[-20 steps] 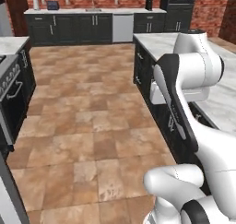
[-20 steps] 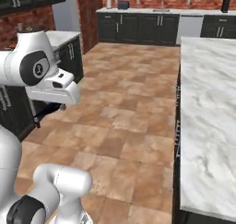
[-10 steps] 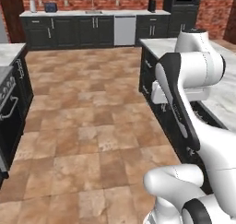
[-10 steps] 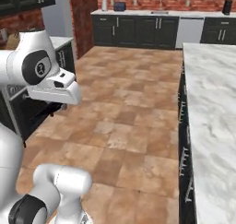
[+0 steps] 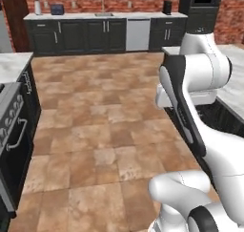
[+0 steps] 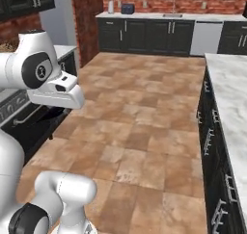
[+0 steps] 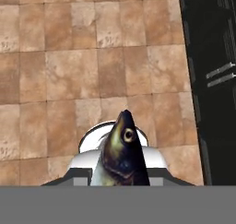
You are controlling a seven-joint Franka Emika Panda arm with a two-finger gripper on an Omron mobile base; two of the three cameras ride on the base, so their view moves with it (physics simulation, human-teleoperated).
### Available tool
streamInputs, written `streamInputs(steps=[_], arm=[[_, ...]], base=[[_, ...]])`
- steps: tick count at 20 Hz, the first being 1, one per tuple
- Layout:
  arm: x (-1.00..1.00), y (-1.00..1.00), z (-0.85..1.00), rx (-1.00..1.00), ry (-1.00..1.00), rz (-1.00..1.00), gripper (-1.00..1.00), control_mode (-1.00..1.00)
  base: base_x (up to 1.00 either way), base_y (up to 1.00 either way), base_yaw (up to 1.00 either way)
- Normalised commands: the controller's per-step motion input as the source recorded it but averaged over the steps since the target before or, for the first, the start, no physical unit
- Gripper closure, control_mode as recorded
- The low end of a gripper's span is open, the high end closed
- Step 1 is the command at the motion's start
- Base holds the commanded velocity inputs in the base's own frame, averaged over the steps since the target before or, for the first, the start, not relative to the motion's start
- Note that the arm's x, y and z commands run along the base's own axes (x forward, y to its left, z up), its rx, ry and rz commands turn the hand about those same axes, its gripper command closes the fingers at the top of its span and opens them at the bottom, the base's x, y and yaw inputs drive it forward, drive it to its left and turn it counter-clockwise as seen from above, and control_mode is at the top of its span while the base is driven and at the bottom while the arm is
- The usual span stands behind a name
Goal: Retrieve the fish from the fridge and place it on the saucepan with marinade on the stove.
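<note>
We can see our fingertips in the hand view, at the bottom on either side of the fish (image 7: 120,156), so we can tell that the jaws are closed in against it. The fish points head-up in that view, dark grey along the back with a paler, yellowish cheek and 1 round eye facing the camera. It sits at the bottom centre of the picture, over the brown tiled floor (image 7: 69,66), and it is clamped there, not merely resting. To the right of it in the hand view runs a black cabinet front (image 7: 214,80) with pale bar handles.

Further out, the left base view shows our white arm (image 5: 200,78) folded high over the floor, its hand turned downward beside the island with the marble counter (image 5: 236,90). In the right base view the same white hand block (image 6: 58,91) hangs above the tiles near the left-hand units.

At the left edge of the left base view we see the stove (image 5: 10,131), its silver front with knobs and an oven handle below. Along the far brick wall stand dark cabinets (image 5: 90,35) with 1 light dishwasher panel (image 5: 138,34).
</note>
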Motion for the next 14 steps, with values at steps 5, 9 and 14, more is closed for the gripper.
streamInputs(steps=[5, 9, 14], arm=[[0.0, 0.0, 0.0, 0.0, 0.0, 0.0, 1.0, 1.0], [0.0, 0.0, 0.0, 0.0, 0.0, 0.0, 1.0, 1.0], [0.0, 0.0, 0.0, 0.0, 0.0, 0.0, 1.0, 1.0]], base=[[1.0, 0.14, 0.08], [1.0, 0.02, 0.3], [0.97, 0.0, 0.73]])
